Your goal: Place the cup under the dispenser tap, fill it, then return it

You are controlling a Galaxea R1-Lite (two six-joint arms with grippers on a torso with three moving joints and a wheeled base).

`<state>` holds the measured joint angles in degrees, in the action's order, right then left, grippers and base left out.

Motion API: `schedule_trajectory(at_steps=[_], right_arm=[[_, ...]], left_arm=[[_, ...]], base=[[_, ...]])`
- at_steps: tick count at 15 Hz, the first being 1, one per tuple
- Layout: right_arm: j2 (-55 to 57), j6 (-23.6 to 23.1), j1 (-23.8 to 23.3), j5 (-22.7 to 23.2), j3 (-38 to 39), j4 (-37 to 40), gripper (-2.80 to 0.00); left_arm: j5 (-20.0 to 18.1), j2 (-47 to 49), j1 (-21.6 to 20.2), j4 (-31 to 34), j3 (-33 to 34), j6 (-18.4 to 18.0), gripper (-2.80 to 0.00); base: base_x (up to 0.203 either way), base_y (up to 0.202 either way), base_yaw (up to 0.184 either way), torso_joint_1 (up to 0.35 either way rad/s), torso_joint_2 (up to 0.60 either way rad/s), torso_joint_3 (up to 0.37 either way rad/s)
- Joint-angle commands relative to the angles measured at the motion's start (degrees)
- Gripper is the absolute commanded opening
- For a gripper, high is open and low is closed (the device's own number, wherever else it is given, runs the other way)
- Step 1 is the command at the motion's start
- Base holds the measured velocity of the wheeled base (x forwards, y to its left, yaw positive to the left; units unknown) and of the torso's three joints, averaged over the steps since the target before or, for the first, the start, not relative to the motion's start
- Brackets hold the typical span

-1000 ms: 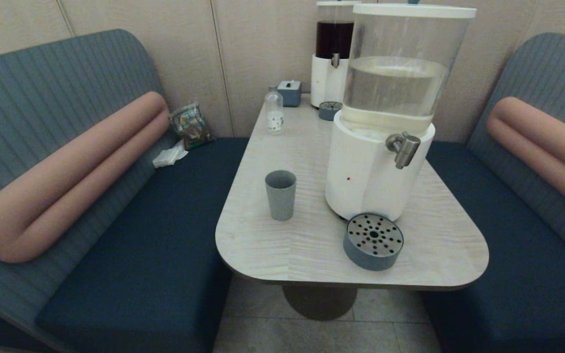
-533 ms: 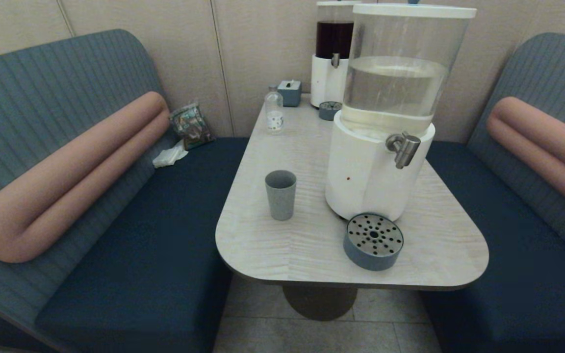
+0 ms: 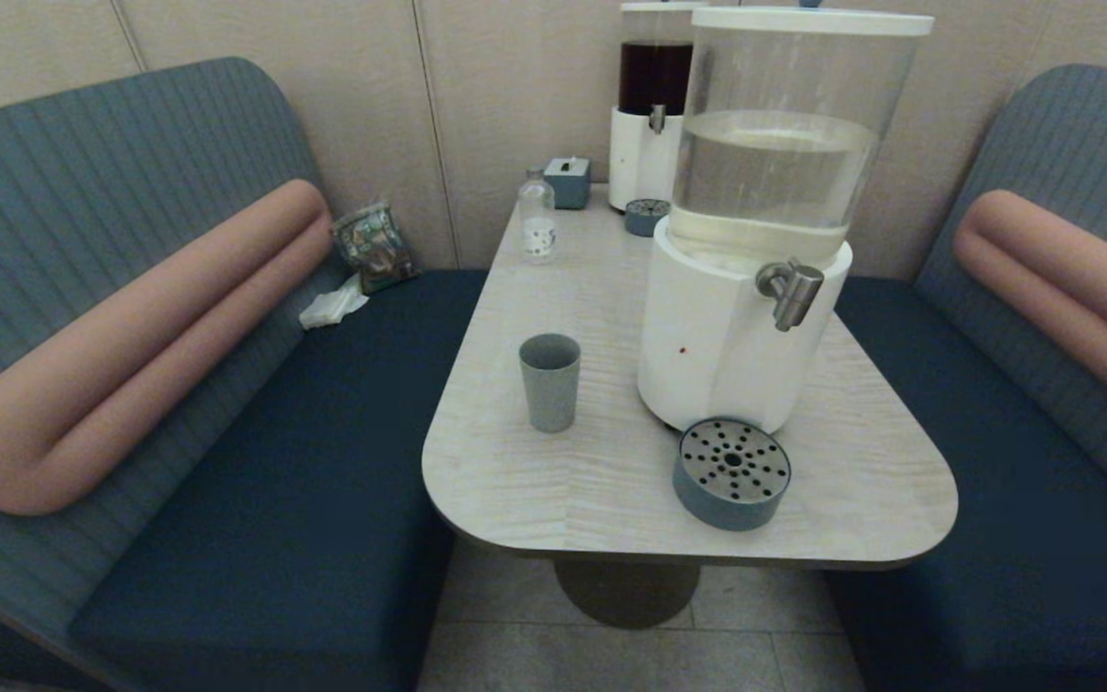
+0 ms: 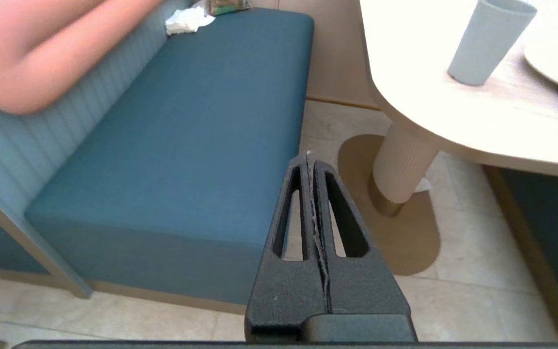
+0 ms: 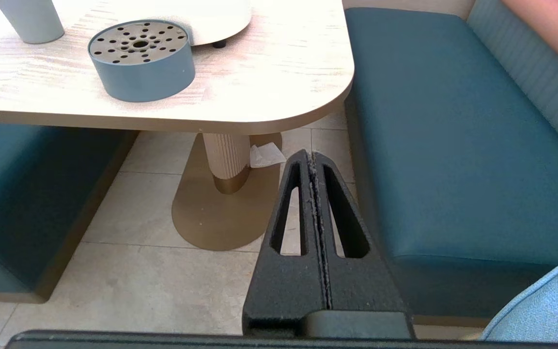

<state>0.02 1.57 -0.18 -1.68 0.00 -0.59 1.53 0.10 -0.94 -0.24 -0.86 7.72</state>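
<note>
both pairs of jaws are pressed fully together with nothing between them: the left gripper (image 4: 310,162) hangs low over the floor beside the left bench (image 4: 177,126), below the table's edge, and the right gripper (image 5: 310,160) hangs likewise over the floor near the table (image 3: 602,481) pedestal, parked. neither arm shows in the head view. the cup (image 3: 550,382) stands upright and empty on the table's left half, mouth up, well apart from the tap (image 3: 789,291) and apart from the drip tray (image 3: 732,472), which sits just in front of the dispenser (image 3: 726,346) base, roughly under the tap. the cup looks like a light, stiff plastic or composite tumbler with a matte, faintly ribbed wall, so it should give fair friction and not crush under a modest squeeze; being light and tall for its base, it would likely tip if nudged near the rim. its long axis is vertical, tapering from a wider mouth to a narrower foot, so a side grip would tend to slide upward unless taken around mid height or a little above, with the fingers level and across the full width. once filled it will be notably heavier and will slosh, so it should stay plumb. the tap sticks out from the dispenser's white base toward the table's near right side, its spout bent downward. no step of the task is done yet; the likely first move is for the left arm to rise, open wide and come in at the cup from its free left side.
</note>
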Motion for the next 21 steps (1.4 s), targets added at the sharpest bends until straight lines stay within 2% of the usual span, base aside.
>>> schedule_trajectory(at_steps=[1, 6, 8, 9, 11, 12, 16, 19, 21], right_arm=[[0.05, 0.02, 0.01, -0.01, 0.00, -0.03, -2.80], [0.00, 0.02, 0.01, 0.01, 0.00, -0.03, -2.80], [0.01, 0.02, 0.01, 0.01, 0.00, -0.03, -2.80], [-0.01, 0.02, 0.01, 0.01, 0.00, -0.03, -2.80], [-0.02, 0.02, 0.01, 0.01, 0.00, -0.03, -2.80], [-0.02, 0.02, 0.01, 0.01, 0.00, -0.03, -2.80], [0.02, 0.02, 0.01, 0.01, 0.00, -0.03, -2.80], [-0.02, 0.02, 0.01, 0.01, 0.00, -0.03, -2.80], [0.04, 0.02, 0.01, 0.01, 0.00, -0.03, -2.80]], left_arm=[[0.22, 0.07, -0.03, -0.01, 0.07, 0.72, -2.80], [0.49, -0.01, -0.03, -0.01, -0.02, 0.18, -2.80], [0.25, 0.08, -0.03, -0.05, -0.10, -2.80, -2.80], [0.12, 0.08, -0.03, -0.02, -0.09, -2.92, -2.80], [0.31, 0.07, -0.03, 0.04, 0.04, 0.54, -2.80], [0.52, -0.01, -0.03, 0.04, 0.07, 1.01, -2.80], [0.67, -0.01, -0.03, -1.77, 0.78, -3.20, -2.80], [0.25, 0.07, -0.03, 0.23, 0.88, -7.62, -2.80], [0.23, 0.08, -0.03, 0.16, 0.86, -7.63, -2.80]], base=[[0.000, 0.000, 0.000, 0.000, 0.00, 0.000], [0.000, 0.000, 0.000, 0.000, 0.00, 0.000], [0.000, 0.000, 0.000, 0.000, 0.00, 0.000], [0.000, 0.000, 0.000, 0.000, 0.00, 0.000], [0.000, 0.000, 0.000, 0.000, 0.00, 0.000], [0.000, 0.000, 0.000, 0.000, 0.00, 0.000], [0.000, 0.000, 0.000, 0.000, 0.00, 0.000], [0.000, 0.000, 0.000, 0.000, 0.00, 0.000], [0.000, 0.000, 0.000, 0.000, 0.00, 0.000]])
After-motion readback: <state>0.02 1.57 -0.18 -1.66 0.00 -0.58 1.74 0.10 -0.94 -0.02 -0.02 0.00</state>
